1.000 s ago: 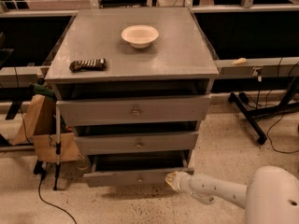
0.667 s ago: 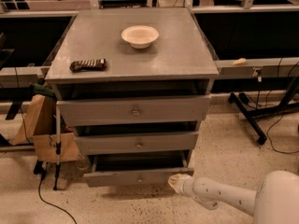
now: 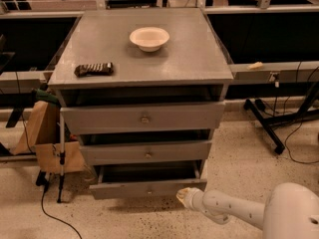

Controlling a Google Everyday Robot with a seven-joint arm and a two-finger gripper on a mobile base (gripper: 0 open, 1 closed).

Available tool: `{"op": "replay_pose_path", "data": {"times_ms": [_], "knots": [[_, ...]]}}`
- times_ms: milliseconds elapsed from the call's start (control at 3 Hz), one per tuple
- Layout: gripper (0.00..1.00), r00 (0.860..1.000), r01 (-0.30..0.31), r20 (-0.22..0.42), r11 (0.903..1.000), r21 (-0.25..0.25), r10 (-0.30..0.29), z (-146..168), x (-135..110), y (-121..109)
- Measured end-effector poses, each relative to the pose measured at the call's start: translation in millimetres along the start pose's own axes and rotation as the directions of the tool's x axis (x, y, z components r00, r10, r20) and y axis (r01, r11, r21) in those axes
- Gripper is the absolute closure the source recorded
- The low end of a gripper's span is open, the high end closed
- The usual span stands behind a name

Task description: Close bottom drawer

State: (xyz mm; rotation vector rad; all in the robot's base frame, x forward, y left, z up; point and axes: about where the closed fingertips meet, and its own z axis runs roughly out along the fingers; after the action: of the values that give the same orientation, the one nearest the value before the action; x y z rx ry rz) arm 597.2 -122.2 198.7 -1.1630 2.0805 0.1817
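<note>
A grey cabinet [image 3: 199, 59] is seen from the front & from above, w/ three drawers. The bottom drawer [image 3: 124, 189] is found at the cabinet's base, lowest of the three, and is pulled part-way out. Its dark inside is shown behind the slim grey front, and a small knob is set at the front's centre. The middle drawer [image 3: 169, 152] above it is left slightly out too. The top drawer [image 3: 109, 117], taller-fronted, is also set out a little beneath the cabinet top, w/ a dark gap above it.

The gripper [image 3: 183, 197] is held low at the cabinet's front, near the floor, just beside the lower right corner of the bottom drawer's front. Whether that front is touched can't be told. How far the gripper is open can't be told either, nor whether anything is held. The white arm [image 3: 234, 210] is stretched from the gripper out past the cabinet's right side.

On the cabinet top, a white bowl [image 3: 149, 38] is set toward the back, approx. centred. A dark packet [image 3: 93, 69] is laid near the top's front left edge, well apart from the bowl.

Just beside the cabinet's left side, a thin pole [image 3: 61, 153] is stood upright, w/ a brown paper bag [image 3: 37, 126] & a cardboard piece [image 3: 75, 157] behind it. A black cable [image 3: 55, 215] is trailed over the floor below them. To the cabinet's right, a black stand leg [image 3: 264, 123] is seen on the floor.
</note>
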Motion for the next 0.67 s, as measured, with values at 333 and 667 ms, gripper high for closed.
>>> {"op": "replay_pose_path", "data": {"times_ms": [333,667], "knots": [[1.0,0.999,-0.031,-0.016,0.9993,-0.023,0.03,32,3,-2],[1.0,0.998,-0.055,-0.019,0.998,-0.03,0.055,66,-3,-9]]}}
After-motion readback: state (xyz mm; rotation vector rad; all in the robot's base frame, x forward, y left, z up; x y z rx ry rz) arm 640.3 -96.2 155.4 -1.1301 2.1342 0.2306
